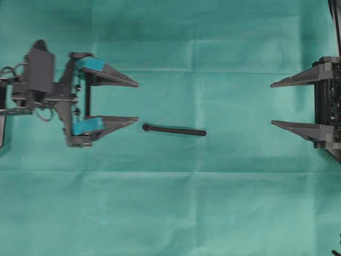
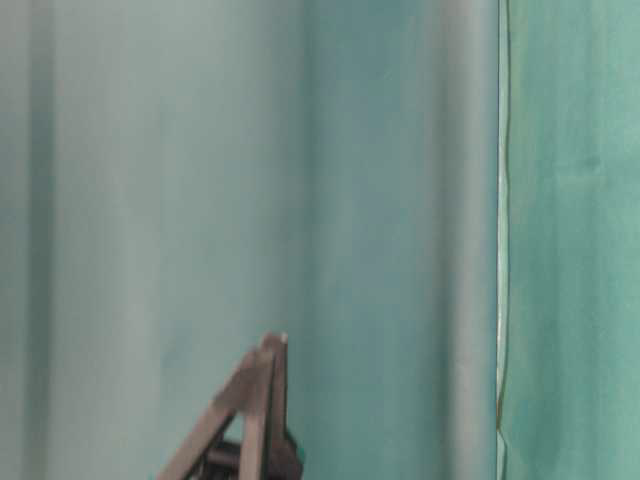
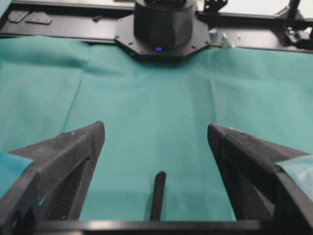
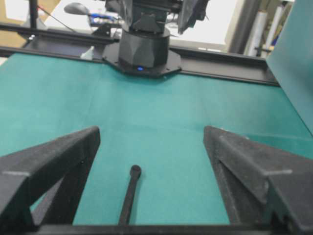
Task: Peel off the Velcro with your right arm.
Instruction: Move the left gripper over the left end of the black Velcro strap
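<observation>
Overhead view: even, diffuse light, no glare; soft faint shadows under the Velcro [image 1: 174,130] and fingers [image 1: 114,77]. Slight softness overall. Table-level view: blurred, washed-out drape [image 2: 380,200], hazy toward 9 o'clock. Wrist views: near fingers [image 3: 63,161] out of focus; bright overexposed background at 12 o'clock, right wrist view.

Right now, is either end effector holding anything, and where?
Nothing held. The left end effector and right end effector are open, apart from the Velcro lying on the cloth.

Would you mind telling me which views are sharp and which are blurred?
Overhead: evenly lit, sharp on the Velcro. Table-level: soft and hazy, mostly green cloth. Both wrist views: the near fingers are blurred, the strip beyond them clearer.
</observation>
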Motion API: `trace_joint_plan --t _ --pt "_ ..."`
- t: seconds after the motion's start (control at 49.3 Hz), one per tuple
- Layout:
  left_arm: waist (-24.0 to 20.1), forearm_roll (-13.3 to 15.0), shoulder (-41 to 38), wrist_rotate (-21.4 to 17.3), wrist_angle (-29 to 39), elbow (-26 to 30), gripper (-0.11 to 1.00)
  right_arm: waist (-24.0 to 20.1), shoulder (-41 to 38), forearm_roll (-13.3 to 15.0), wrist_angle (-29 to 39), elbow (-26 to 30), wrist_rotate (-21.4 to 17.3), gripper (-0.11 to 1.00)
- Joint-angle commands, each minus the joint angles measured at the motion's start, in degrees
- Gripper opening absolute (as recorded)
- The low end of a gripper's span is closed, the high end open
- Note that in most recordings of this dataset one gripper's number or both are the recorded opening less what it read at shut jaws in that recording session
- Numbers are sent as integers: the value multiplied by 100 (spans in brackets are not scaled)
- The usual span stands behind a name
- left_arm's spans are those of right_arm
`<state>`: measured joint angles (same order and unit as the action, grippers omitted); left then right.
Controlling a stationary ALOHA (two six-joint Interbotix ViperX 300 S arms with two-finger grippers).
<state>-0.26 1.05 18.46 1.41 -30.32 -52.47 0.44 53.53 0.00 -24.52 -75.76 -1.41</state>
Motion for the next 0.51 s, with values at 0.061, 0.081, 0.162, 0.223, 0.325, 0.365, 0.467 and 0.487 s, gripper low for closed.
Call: trace_joint_plan --t 0.061,0.081,0.162,0.223,0.325,0.365,0.467,0.487 --pt "-35 9 -360 -26 -44 492 97 0 -18 0 -62 70 -9 82" --pt "-35 9 -413 -26 -35 536 97 0 -18 0 -62 62 -9 81" --pt "-53 9 -606 -53 -26 677 97 0 -18 9 -62 62 -9 82" --pt "-70 9 -712 -70 18 765 97 0 -18 0 -62 62 -9 81" --pt "-88 9 -817 -79 211 879 97 0 0 0 -62 53 -9 82" --pt "-97 9 -844 -79 343 932 97 0 0 9 -62 44 -9 81" --pt "-97 9 -888 -70 800 1116 97 0 0 9 -62 35 -9 81" --pt "-97 18 -896 -70 914 1151 97 0 -18 9 -62 26 -9 81"
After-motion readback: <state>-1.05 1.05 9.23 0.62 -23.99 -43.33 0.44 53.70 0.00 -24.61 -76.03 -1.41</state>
